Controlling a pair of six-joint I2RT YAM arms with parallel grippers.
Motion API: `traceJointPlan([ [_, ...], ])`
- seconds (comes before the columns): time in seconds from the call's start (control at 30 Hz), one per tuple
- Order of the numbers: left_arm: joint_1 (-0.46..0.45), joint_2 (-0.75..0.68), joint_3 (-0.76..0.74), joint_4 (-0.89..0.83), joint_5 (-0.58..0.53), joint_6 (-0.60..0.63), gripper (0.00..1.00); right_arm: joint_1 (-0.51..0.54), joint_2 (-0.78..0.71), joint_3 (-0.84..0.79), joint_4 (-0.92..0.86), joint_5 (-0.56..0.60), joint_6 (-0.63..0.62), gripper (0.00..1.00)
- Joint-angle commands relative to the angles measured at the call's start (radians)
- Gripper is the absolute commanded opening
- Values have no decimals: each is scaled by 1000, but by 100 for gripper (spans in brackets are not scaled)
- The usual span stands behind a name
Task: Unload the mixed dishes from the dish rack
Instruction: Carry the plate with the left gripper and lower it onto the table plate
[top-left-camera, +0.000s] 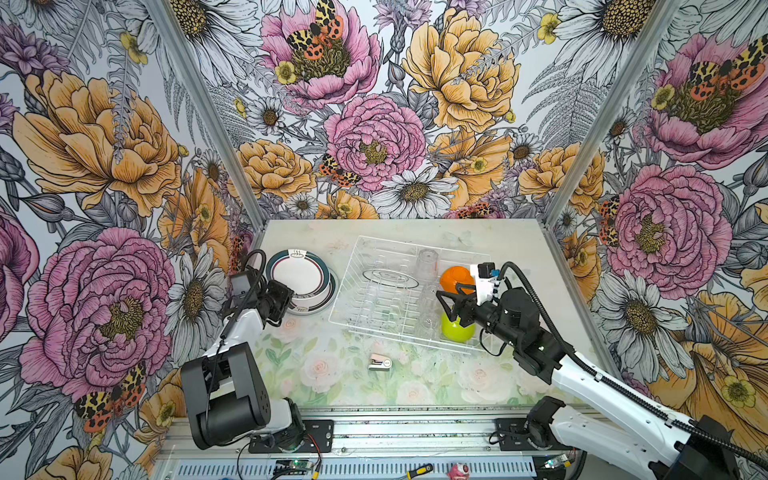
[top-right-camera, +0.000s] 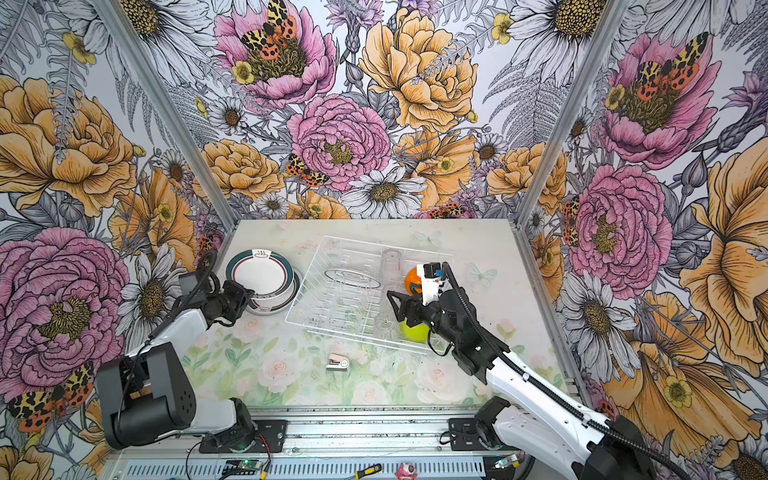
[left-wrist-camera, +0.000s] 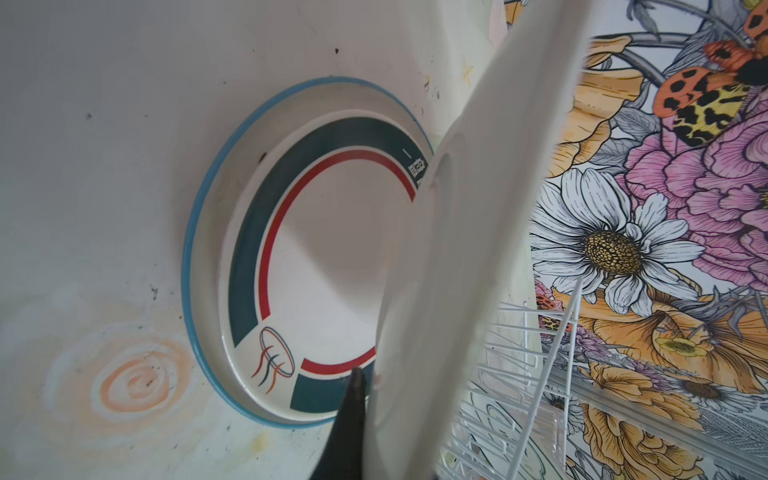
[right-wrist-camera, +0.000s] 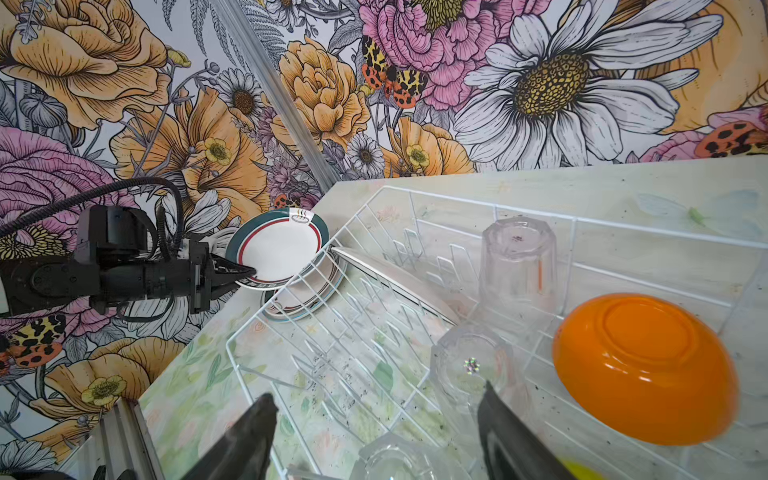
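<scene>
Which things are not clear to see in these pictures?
Green bowl: both top views, right gripper covers part.
Lower plates: both top views, held plate covers them.
Small pink object: both top views, too small to identify.
One tumbler: right wrist view, cut by the edge.

Floral-print table (top-left-camera: 316, 386) with dish rack (top-left-camera: 374, 309), plate stack (top-left-camera: 321, 301), small stapler-like object (top-left-camera: 379, 363)

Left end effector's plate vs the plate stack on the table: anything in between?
Nothing visible. The left end effector is shut on the teal-rimmed plate, tilted directly over the plate stack, with nothing between. The dish rack stands beside the stack, not in the path.
</scene>
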Motion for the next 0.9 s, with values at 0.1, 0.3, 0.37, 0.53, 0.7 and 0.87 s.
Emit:
traceJointPlan([
  [0.1,0,30,33,4,59,27,0,0,18,45,2,15,9,77],
  [0.3,-9,72,31,-7,76,27,0,-3,37,69,-5,-8,-12,77],
  [0.37,-8,75,31,-8,78,25,0,-4,38,75,-4,-14,-14,77],
  [0.53,-10,75,48,-57,66,50,38,-4,36,70,-6,-10,-16,77],
  [0.7,-8,56,53,-90,46,77,53,-7,26,58,-10,5,-14,77],
  [0.87,-13,38,52,-92,48,79,64,-10,-1,41,-17,17,-9,77],
])
